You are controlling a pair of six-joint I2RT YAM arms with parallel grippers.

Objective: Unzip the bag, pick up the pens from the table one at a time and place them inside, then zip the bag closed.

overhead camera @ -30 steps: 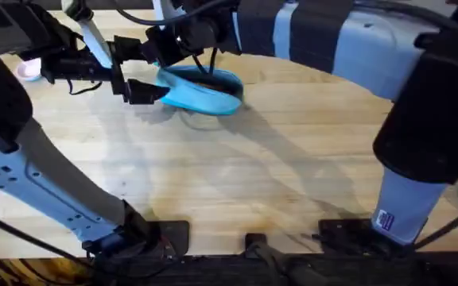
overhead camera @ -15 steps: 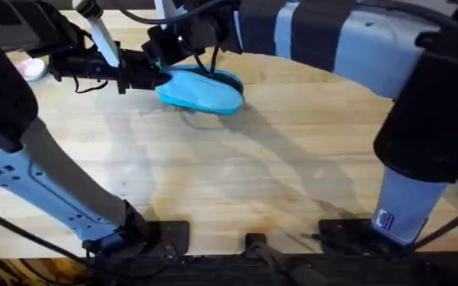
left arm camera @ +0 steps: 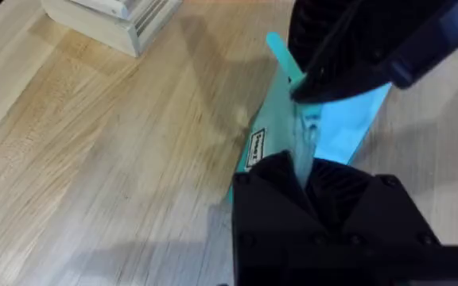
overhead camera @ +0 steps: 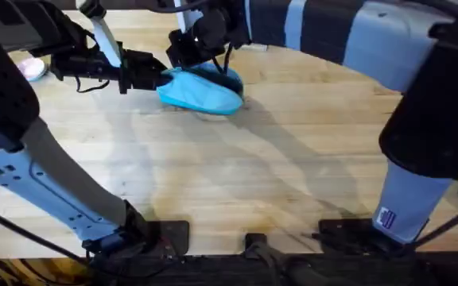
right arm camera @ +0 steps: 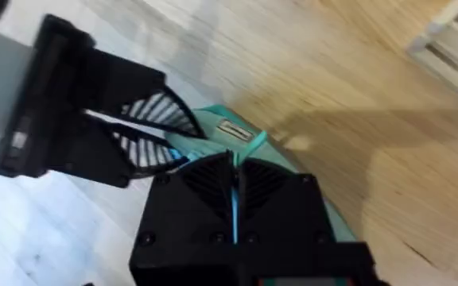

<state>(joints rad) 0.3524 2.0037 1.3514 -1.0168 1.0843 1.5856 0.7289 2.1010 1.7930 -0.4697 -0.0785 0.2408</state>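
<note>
Far left on the table (overhead camera: 237,183) there's a small pink thing (overhead camera: 29,69), blurred, can't tell what it is. Next along, the left hand (overhead camera: 161,78) reaches in level w/ the table & meets the left end of the bag (overhead camera: 201,93). In the left wrist view its two black fingers (left arm camera: 269,179) sit close together w/ a thin bit of the bag's teal edge btwn them, so it's narrow & pinching the bag's end.

The bag lies on the table at the far side, a bit left of centre, long axis running left to right, blue side up. A small white label shows on its edge near the left hand. Can't see the zip line well enough to tell whether it's undone, & can't see inside, so contents unknown.

Right hand (overhead camera: 201,54) comes down onto the bag's top from the far side, its arm crossing over from the right. In the right wrist view its fingers (right arm camera: 205,179) are nearly together w/ a thin blue strip of the bag btwn them: narrow, gripping the bag's zip pull. The left hand shows just beyond it in that view.

A pale stacked box (left arm camera: 114,16) sits on the table, apart from the bag.
</note>
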